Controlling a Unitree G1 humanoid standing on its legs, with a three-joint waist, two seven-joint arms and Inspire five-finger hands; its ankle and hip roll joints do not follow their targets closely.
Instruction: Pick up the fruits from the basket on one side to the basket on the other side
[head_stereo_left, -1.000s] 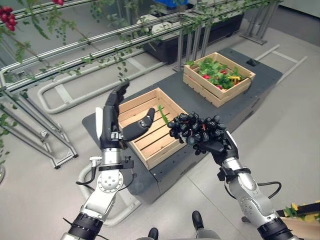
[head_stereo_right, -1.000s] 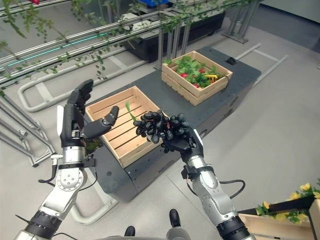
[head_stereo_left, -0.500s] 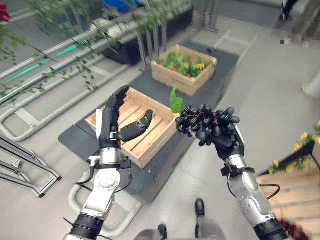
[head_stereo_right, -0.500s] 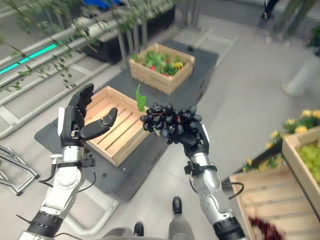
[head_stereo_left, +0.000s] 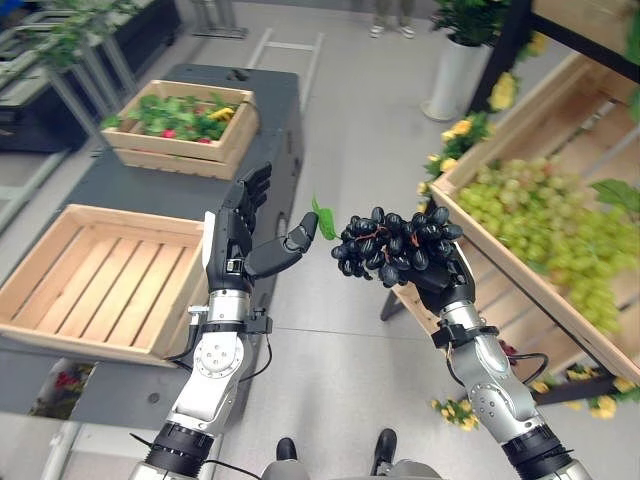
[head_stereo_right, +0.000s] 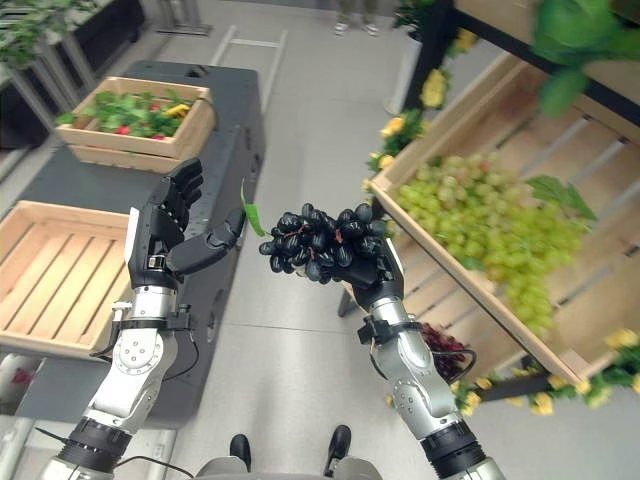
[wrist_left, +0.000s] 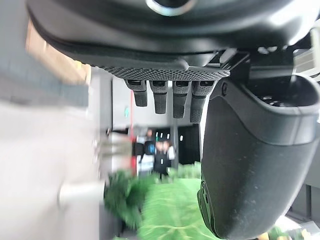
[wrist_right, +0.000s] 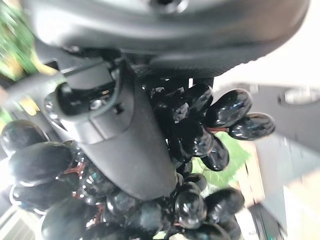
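Grey floor; three crates; right hand (head_stereo_left: 440, 285) grips one grape bunch (head_stereo_left: 392, 244).

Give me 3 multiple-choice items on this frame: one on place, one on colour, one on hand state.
1. Where is the grape bunch?
A. In the empty crate
B. In the right hand, in the air
C. On the floor

2. What colour are the grapes piled on the slanted shelf?
A. Green
B. Red
C. Black

3. What state is the left hand in?
A. Curled round a leaf
B. Open, holding nothing
C. Resting in the crate

Key: 1 B, the right hand is curled round the black grape bunch above the floor, between the empty crate and the shelf. 2 A, the pile of grapes on the shelf is pale green. 3 B, the left hand has straight fingers with nothing between them.
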